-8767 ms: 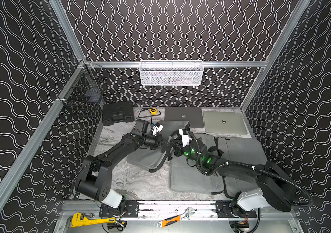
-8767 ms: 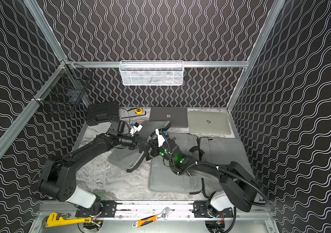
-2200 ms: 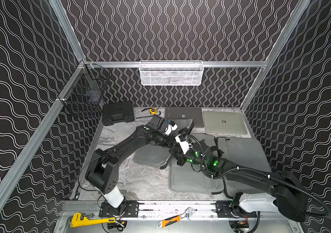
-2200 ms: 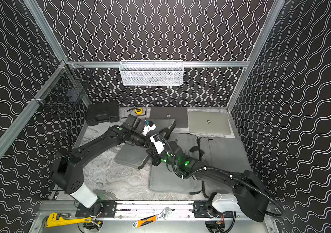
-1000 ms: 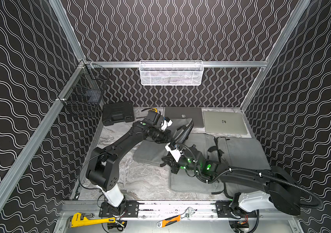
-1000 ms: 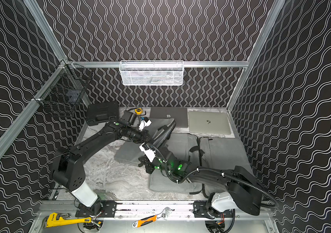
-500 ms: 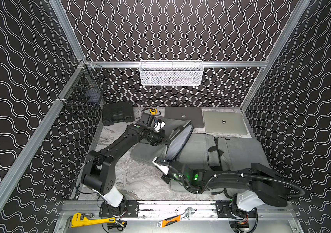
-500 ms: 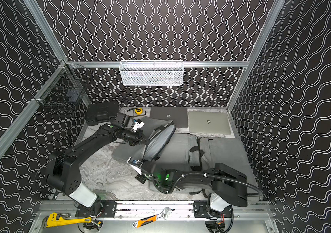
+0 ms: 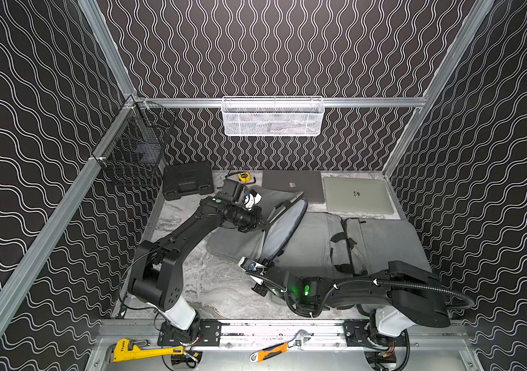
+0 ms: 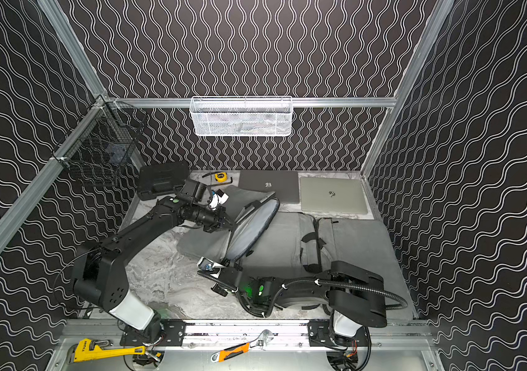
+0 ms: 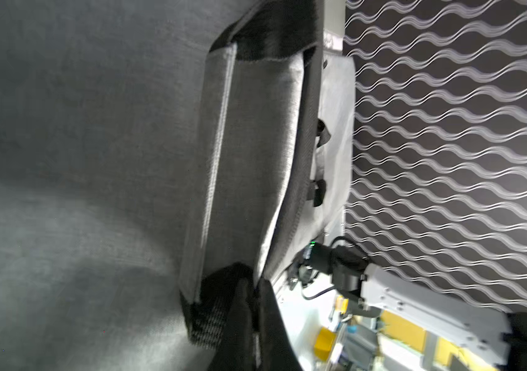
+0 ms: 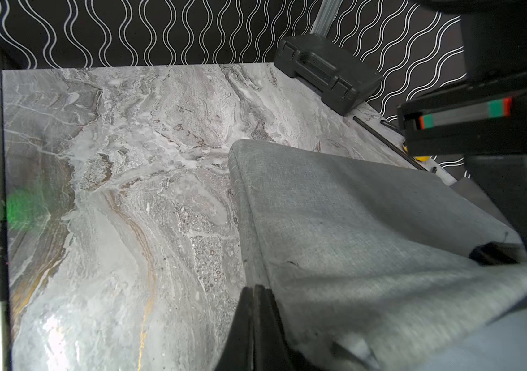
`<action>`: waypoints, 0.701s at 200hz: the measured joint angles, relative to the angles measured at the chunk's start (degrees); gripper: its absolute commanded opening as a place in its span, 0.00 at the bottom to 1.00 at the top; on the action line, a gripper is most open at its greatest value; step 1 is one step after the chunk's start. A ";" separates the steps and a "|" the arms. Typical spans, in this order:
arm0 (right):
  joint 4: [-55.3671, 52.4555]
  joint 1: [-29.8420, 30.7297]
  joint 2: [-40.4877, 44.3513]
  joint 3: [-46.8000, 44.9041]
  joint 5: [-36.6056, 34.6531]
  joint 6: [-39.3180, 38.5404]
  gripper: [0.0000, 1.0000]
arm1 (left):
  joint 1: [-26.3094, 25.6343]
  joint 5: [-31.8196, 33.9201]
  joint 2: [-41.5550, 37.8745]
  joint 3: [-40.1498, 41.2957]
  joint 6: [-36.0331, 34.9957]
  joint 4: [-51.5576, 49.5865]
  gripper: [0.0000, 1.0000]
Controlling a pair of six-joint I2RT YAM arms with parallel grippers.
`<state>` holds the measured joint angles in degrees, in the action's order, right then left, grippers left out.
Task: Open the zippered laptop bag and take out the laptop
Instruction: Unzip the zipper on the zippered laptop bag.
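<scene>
The grey bag [image 9: 300,247] lies flat on the marble counter [image 9: 223,289], its flap [image 9: 283,231] lifted up on edge. The left gripper [image 11: 253,287] is clenched on the flap's black strap [image 11: 207,321]. The right gripper [image 12: 255,290] is pinched tight at the bag's near corner; whether it grips anything there I cannot tell from here.

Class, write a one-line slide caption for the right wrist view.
Shut right claw at the edge of the grey laptop bag, marble tabletop below, black case beyond.
</scene>
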<state>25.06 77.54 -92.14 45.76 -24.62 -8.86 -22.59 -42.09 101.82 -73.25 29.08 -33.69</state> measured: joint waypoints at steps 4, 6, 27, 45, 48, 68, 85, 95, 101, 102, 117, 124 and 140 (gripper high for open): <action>-0.07 0.04 0.00 0.00 0.22 0.04 0.00 | -0.20 0.33 0.09 -0.42 -1.11 -0.59 0.22; -0.13 0.09 0.00 0.02 0.52 0.09 0.00 | -0.28 0.46 0.13 -0.55 -1.33 -0.63 0.24; -1.42 0.74 -0.02 0.02 3.21 0.26 0.00 | -1.53 2.99 0.35 -2.84 -6.25 -1.16 0.42; -1.57 0.76 0.00 0.02 4.42 0.28 0.00 | -2.97 5.09 0.48 -3.78 -9.86 -3.30 0.55; -1.62 0.76 0.02 0.02 4.44 0.28 0.00 | -3.15 5.44 0.48 -3.87 -10.14 -3.65 0.57; -2.21 0.76 0.76 0.02 4.61 0.28 0.00 | -4.92 8.20 0.50 -4.87 -13.11 -6.25 0.65; -2.40 0.76 1.62 -0.11 4.55 0.26 0.00 | -7.74 11.72 1.20 -7.17 -15.96 -8.74 0.70; -2.58 0.76 1.92 -0.20 4.52 0.24 0.00 | -9.68 13.84 2.10 -8.72 -17.53 -10.25 0.72; -2.75 0.76 2.08 -0.20 4.52 0.24 0.00 | -10.69 15.15 2.71 -9.46 -18.40 -11.21 0.73; -2.80 0.76 2.10 -0.20 4.50 0.24 0.00 | -10.95 15.47 2.86 -9.64 -18.71 -11.47 0.73; -2.91 0.76 2.45 -0.31 4.39 0.22 0.00 | -13.09 18.91 4.50 -11.06 -20.61 -13.99 0.79; -2.93 0.79 2.64 -0.35 4.33 0.22 0.00 | -13.94 20.90 5.35 -11.63 -21.49 -15.43 0.81; -2.93 0.85 3.08 -0.63 4.13 0.13 0.00 | -15.78 24.50 7.85 -13.31 -23.15 -18.78 0.86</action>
<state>22.13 78.39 -89.06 45.12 -20.49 -8.73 -38.37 -17.58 109.67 -86.56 5.93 -52.47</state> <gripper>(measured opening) 0.049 0.835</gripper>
